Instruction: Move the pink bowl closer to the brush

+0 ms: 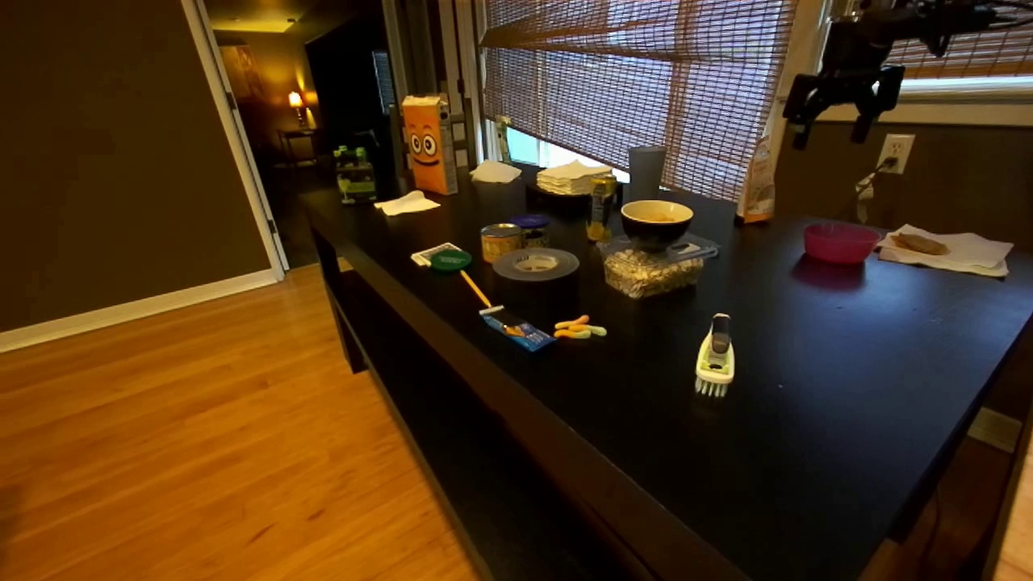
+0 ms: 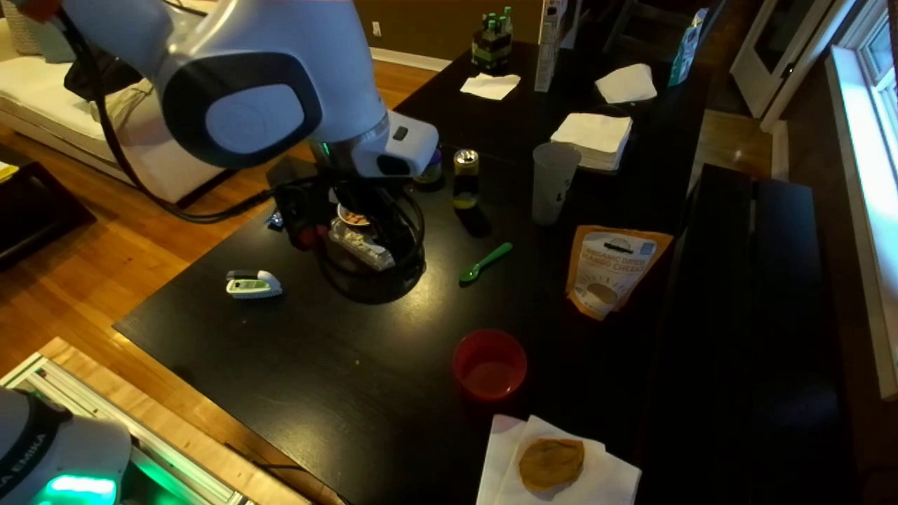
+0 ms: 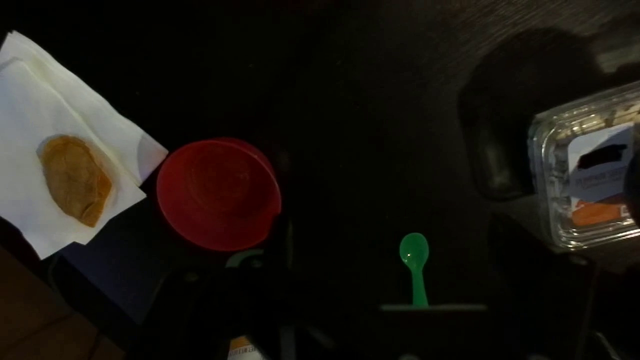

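Pink bowl (image 2: 490, 366) sits upright on the black worktop (image 2: 316, 393), and the step in hand looks like the reach toward it. Start with the Panda arm (image 2: 351, 91): bring it across high, then straight down. Mind the paper napkins (image 2: 499, 456) just beside the bowl; gripping the side away from them should keep them from dragging. Plan the carry toward the scrub brush (image 2: 252, 285), well apart from the bowl. The fingers (image 1: 862, 127) hang spread above the worktop, nothing between them; pass them over the green spoon (image 3: 418, 270), then set one inside the wall and one outside. Close softly, as the wall may flex, and lift only slightly.

In an exterior view the bowl (image 1: 841, 242) shows magenta; in the wrist view it reads nearer red. It is round and plain, its wall widening to a smooth rim, with a faint gleam inside.
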Motion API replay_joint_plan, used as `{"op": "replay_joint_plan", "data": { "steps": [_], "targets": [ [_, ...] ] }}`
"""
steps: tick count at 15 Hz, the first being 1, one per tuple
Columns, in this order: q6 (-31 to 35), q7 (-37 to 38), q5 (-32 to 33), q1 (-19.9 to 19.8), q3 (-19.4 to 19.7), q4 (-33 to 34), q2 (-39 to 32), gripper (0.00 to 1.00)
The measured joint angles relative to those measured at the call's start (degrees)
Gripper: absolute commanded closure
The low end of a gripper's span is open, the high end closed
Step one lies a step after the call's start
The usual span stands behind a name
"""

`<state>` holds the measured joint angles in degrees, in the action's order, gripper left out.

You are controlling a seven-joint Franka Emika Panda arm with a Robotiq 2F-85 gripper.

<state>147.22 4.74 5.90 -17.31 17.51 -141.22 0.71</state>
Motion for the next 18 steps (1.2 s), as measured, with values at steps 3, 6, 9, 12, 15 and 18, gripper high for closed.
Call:
{"op": "replay_joint_plan", "data": {
  "steps": [3,6,9,12,15,18],
  "targets": [
    [0.0,0.0,0.0,0.18,-0.19,0.09,0.43,0.0],
    [0.0,0.0,0.0,0.17,-0.19,0.16,0.42,0.0],
    [-0.04,0.61,-1.94,0.17,-0.18,1.1,-0.53,0.0],
    [-0.06,1.79,-5.45,0.14,-0.13,4.32,-3.96,0.0],
    [0.45,3.79,-8.01,0.07,-0.02,8.78,-9.4,0.0],
    [1.66,4.61,-7.84,-0.05,1.0,12.7,-14.83,0.0]
  ]
}}
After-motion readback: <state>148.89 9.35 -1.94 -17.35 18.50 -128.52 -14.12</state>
